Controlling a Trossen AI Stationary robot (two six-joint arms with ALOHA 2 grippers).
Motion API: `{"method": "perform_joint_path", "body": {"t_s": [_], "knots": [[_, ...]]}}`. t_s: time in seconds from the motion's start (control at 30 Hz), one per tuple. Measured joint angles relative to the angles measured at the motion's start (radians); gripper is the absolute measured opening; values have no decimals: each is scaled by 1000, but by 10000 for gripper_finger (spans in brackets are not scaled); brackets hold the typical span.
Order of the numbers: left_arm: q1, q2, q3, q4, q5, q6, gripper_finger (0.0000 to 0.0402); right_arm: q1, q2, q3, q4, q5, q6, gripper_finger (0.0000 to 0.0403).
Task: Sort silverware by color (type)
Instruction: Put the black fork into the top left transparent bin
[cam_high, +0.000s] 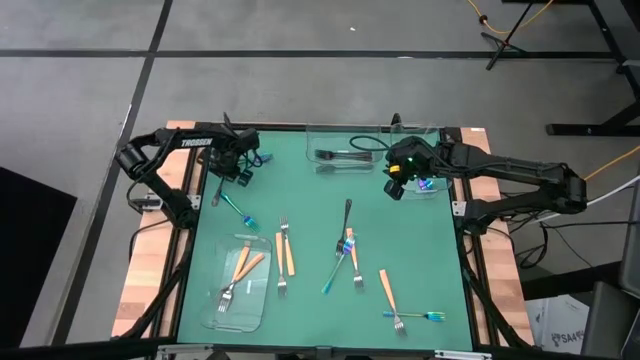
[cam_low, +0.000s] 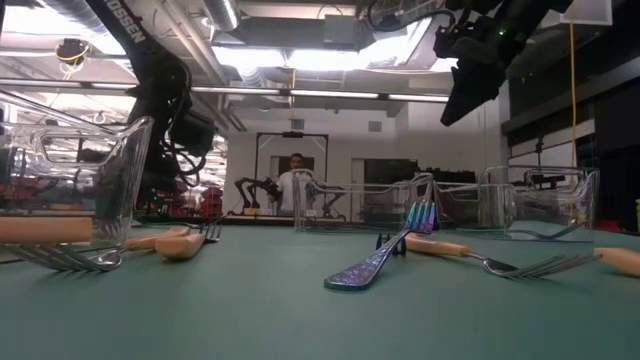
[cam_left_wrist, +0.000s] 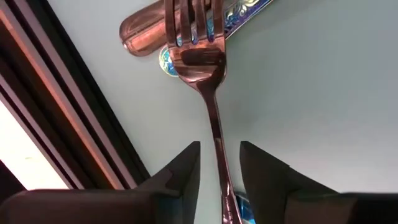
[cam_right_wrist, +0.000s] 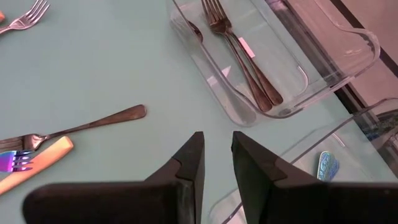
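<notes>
My left gripper (cam_high: 240, 172) hangs over the mat's far left corner, pointing down and open. Its fingers stand on either side of a dark fork's handle (cam_left_wrist: 216, 134) with a gap on each side. The fork's head lies over an iridescent handle (cam_left_wrist: 245, 12) and a dark handle (cam_left_wrist: 140, 34). My right gripper (cam_high: 398, 185) is raised at the far right with a narrow gap and nothing between its fingers (cam_right_wrist: 217, 155). It is beside a clear tray (cam_right_wrist: 348, 134) holding an iridescent piece (cam_right_wrist: 326, 167). Black forks (cam_right_wrist: 242, 56) lie in the far tray (cam_high: 345, 130). Orange-handled forks (cam_high: 245, 265) lie in the near-left tray (cam_high: 215, 310).
Loose silverware lies across the middle and near right of the green mat: orange-handled forks (cam_high: 285, 250), a black fork (cam_high: 346, 215), iridescent pieces (cam_high: 335, 280). Bare mat shows between the far tray and the middle. A person stands in the room beyond the table.
</notes>
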Motion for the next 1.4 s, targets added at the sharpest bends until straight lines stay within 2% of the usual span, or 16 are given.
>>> {"method": "perform_joint_path", "body": {"t_s": [0.57,1.07,1.4], "knots": [[-1,-3,-58,102,-2,4,109,0,0,0,-2,-1,0,73],[1,4,-28,107,-37,4,12,0,0,0,-1,0,-1,73],[0,3,-26,106,-16,14,7,0,0,0,-1,0,-1,73]]}}
